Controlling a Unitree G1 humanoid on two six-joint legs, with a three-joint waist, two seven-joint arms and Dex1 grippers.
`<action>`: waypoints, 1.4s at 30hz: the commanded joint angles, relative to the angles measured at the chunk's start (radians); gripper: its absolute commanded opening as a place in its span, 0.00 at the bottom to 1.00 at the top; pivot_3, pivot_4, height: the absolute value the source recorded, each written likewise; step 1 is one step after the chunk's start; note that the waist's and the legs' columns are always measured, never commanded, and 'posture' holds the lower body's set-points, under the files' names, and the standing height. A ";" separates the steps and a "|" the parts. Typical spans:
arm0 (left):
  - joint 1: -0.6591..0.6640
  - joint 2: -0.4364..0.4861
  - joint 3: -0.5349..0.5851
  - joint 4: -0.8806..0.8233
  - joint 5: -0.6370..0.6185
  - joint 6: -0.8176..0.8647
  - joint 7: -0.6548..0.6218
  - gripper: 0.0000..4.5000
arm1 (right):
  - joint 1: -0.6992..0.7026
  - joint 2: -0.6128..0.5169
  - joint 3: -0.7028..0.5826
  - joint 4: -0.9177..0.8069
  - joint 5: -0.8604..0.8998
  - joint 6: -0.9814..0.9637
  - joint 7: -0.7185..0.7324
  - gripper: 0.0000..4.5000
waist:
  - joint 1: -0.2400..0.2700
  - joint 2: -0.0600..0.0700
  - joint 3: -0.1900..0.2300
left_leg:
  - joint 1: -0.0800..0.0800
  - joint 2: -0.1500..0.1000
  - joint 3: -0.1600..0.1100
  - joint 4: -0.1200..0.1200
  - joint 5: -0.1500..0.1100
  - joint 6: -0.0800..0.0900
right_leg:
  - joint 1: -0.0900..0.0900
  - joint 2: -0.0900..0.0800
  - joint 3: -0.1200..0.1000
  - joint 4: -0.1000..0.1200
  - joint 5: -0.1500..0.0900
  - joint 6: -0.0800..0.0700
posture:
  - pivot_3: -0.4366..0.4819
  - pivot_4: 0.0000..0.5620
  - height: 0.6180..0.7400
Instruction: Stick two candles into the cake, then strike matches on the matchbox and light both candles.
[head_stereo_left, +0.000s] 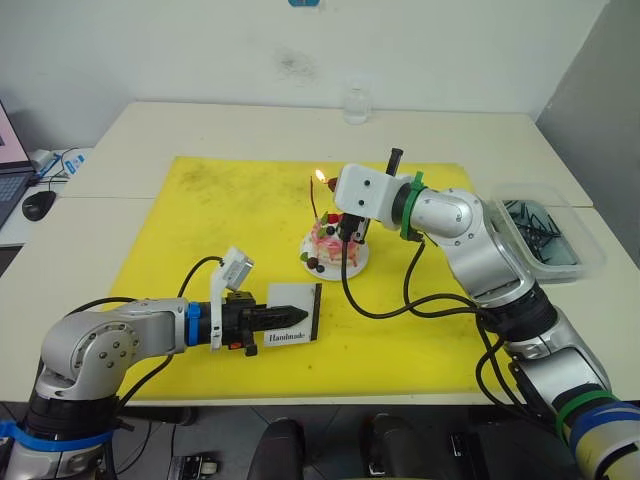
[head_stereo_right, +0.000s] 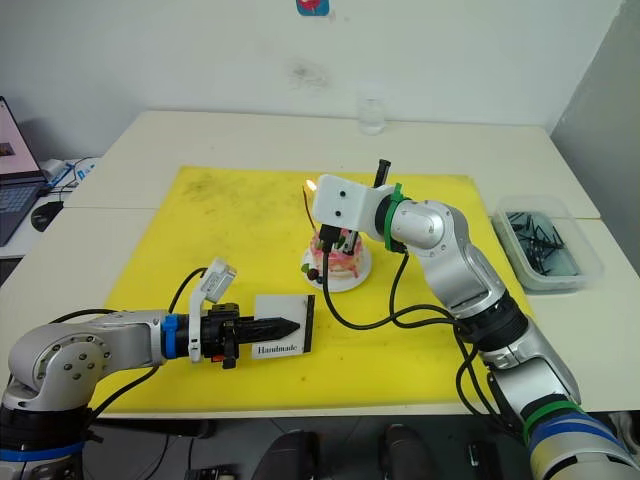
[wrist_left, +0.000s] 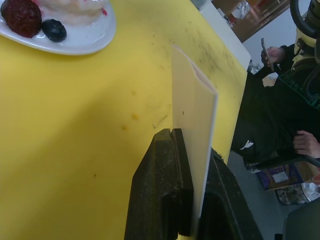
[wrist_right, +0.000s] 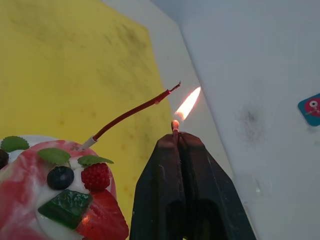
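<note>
One lit match (wrist_right: 175, 125) in right claw (wrist_right: 178, 137), beside candle (wrist_right: 131, 111).

Matt white card matchbox (head_stereo_left: 295, 316)

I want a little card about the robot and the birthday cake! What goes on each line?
Cake: on a white plate on the yellow mat
Candle: stuck in the cake, leaning, its tip not burning yet
Right gripper: jaws shut on a burning match, flame beside the candle's tip
Left gripper: jaws shut on the matchbox, held on edge over the mat
Bin: beside the mat, dark sticks inside
</note>
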 joint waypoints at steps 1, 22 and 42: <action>-0.012 0.000 0.000 -0.030 -0.005 -0.009 0.002 0.00 | -0.019 0.008 -0.012 -0.008 -0.015 -0.029 -0.012 0.01 | 0.000 0.000 0.000 | 0.000 0.000 0.000 0.000 0.000 0.000 | 0.000 0.000 0.000 0.000 0.000 0.000 | 0.48 0.27 1.00; -0.010 -0.004 -0.006 -0.033 -0.009 -0.017 0.017 0.00 | -0.040 0.056 -0.007 0.025 -0.045 -0.046 -0.006 0.01 | 0.000 0.000 0.000 | 0.000 0.000 0.000 0.000 0.000 0.000 | 0.000 0.000 0.000 0.000 0.000 0.000 | 0.48 0.27 1.00; -0.020 -0.001 -0.013 -0.025 -0.007 -0.017 0.016 0.00 | -0.024 0.055 -0.016 0.013 -0.040 -0.056 0.002 0.01 | 0.000 0.000 0.000 | 0.000 0.000 0.000 0.000 0.000 0.000 | 0.000 0.000 0.000 0.000 0.000 0.000 | 0.48 0.27 1.00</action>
